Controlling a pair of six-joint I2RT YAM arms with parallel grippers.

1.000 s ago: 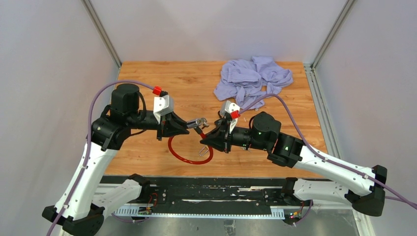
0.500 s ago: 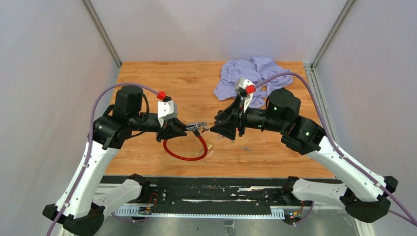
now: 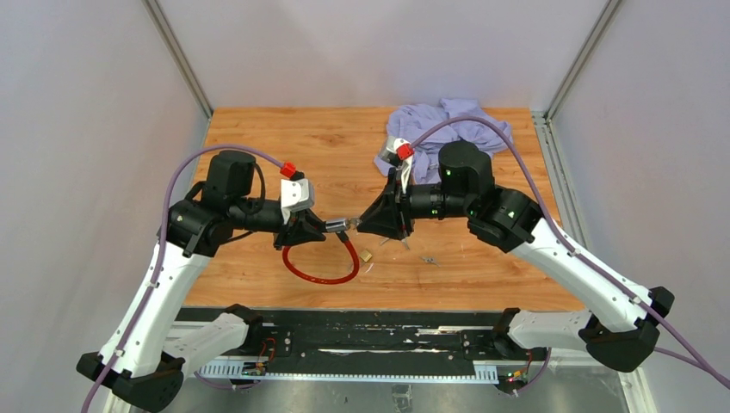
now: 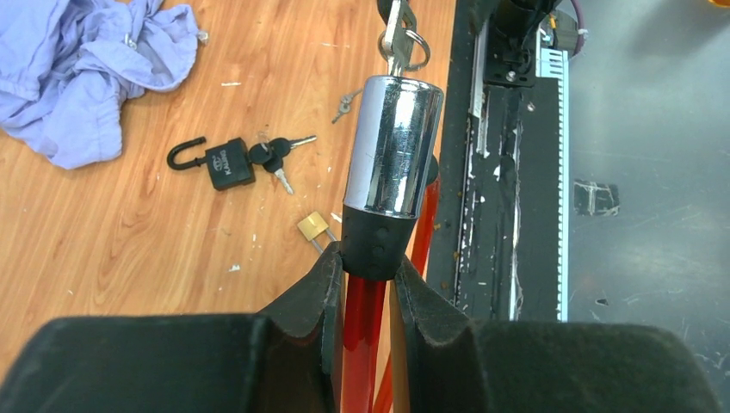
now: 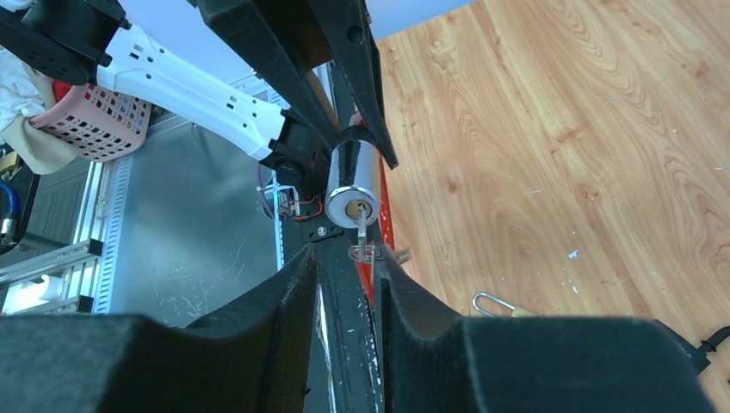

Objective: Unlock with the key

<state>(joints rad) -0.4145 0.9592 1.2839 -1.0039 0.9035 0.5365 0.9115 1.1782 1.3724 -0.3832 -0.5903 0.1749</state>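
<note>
Fingers of the left end effector are closed on the cable lock, pinching the black collar where the red cable enters the chrome cylinder. We see that cylinder held above the wooden surface, roughly level and pointing toward the right arm. The cable hangs down in a loop above the surface. The key sits in the keyhole at the cylinder's free end, with a small key ring dangling from its head.

The right end effector faces the cylinder end-on, its fingers partly apart with a clear gap between them. The key and ring line up with that gap just ahead of the fingertips. From the wrist view we cannot tell whether either pad touches the ring, but nothing looks clamped.

On the surface below, the left wrist view shows a black padlock with its shackle swung open and a bunch of keys at its body. A small brass padlock lies nearby, and a loose key lies further off. A crumpled lilac cloth lies at the far right of the surface, well apart from the lock.
</note>
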